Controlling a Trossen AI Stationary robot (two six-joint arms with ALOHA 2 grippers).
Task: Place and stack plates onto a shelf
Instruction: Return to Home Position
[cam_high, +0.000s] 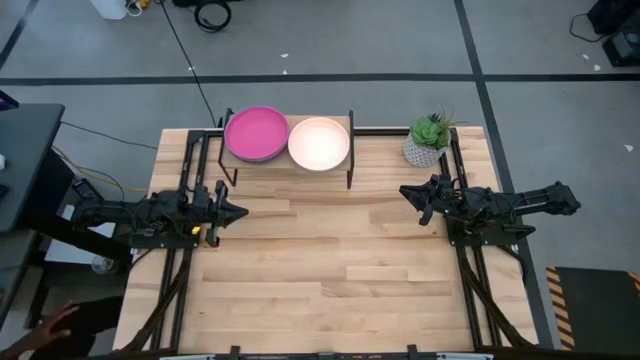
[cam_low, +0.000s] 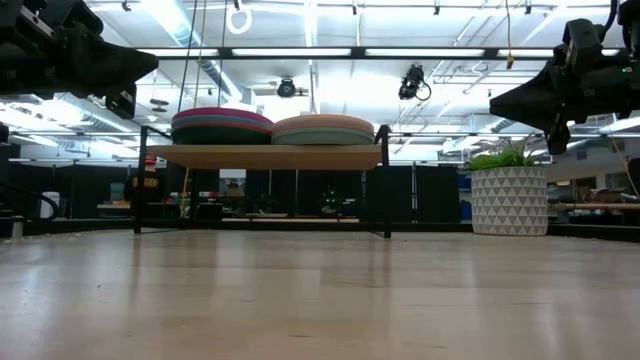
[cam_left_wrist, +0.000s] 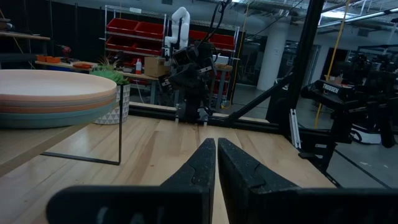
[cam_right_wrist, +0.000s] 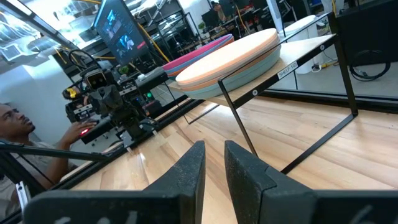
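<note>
The shelf (cam_low: 265, 157) stands at the far edge of the table (cam_high: 330, 270) and carries two plate stacks side by side: magenta-topped stack (cam_high: 256, 133) and cream-topped stack (cam_high: 319, 143). The left hand (cam_high: 240, 211), fingers together, and the right hand (cam_high: 405, 191), fingers nearly together, hover empty above the table sides.

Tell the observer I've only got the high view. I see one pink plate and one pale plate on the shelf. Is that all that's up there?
Observer: No. The low view shows the magenta-topped stack and the pale-topped stack side by side on the shelf, several plates each.
Operator: Are the grippers down on the table?
Observer: No. The left gripper and the right gripper both hang well above the tabletop.
Operator: Is the left one holding anything?
Observer: No. Its wrist view shows its fingers shut on nothing.
</note>
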